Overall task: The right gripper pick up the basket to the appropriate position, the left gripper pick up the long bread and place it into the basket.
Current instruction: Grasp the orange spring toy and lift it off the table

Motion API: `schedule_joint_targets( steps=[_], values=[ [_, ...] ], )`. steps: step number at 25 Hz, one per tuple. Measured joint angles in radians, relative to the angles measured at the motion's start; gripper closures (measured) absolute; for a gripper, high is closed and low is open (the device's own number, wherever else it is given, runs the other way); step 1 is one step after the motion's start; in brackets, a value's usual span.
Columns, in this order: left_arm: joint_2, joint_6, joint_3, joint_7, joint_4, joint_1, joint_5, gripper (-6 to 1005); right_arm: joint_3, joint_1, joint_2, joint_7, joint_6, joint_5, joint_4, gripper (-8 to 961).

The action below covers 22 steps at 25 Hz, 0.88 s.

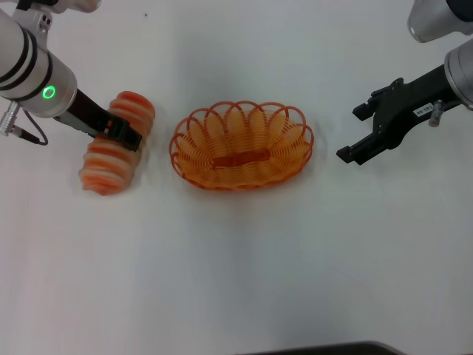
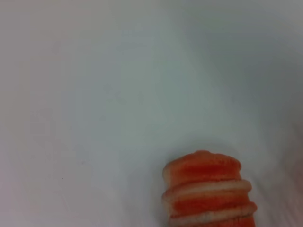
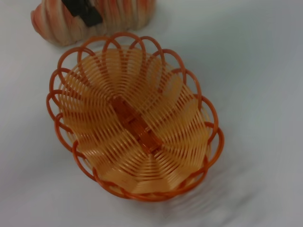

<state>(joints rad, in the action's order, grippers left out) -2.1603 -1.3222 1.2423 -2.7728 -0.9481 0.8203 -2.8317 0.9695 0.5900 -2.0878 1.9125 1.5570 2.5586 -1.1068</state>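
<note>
Two tools: left tool (image 1: 124, 133) closing across bread (image 1: 117, 144); right tool (image 1: 360, 132) released, beside basket (image 1: 242, 146).

Empty basket (image 3: 135, 118), long bread (image 3: 94, 19) just beside its rim

Bright, even light washed the white bench (image 1: 244, 274) from above, shadows faint and soft. The left wrist view was hazy, the long bread (image 2: 208, 194) soft-edged. Beside the basket (image 3: 135, 118), faint shadows streaked the bench.

Head view overhead; wrist views closer; all share long bread (image 1: 117, 143).
</note>
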Motion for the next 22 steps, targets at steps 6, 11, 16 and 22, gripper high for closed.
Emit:
schedule_joint_targets(
  steps=[6,11,16,22],
  values=[
    [0.002,0.0,-0.004,0.005,-0.002,-0.003,0.0,352,0.0,0.001,0.0,0.0,0.0,0.0,-0.001,9],
    [0.002,0.0,-0.005,0.01,-0.004,-0.005,0.0,387,0.0,0.002,-0.001,0.0,0.0,0.0,-0.001,8],
    [0.005,-0.002,-0.008,0.01,-0.005,-0.006,0.0,437,0.0,0.003,-0.002,0.0,-0.001,0.0,0.0,8],
    [0.005,-0.009,-0.009,0.011,-0.006,-0.006,0.0,491,0.0,0.002,-0.002,0.0,0.0,0.0,0.001,9]
  ],
)
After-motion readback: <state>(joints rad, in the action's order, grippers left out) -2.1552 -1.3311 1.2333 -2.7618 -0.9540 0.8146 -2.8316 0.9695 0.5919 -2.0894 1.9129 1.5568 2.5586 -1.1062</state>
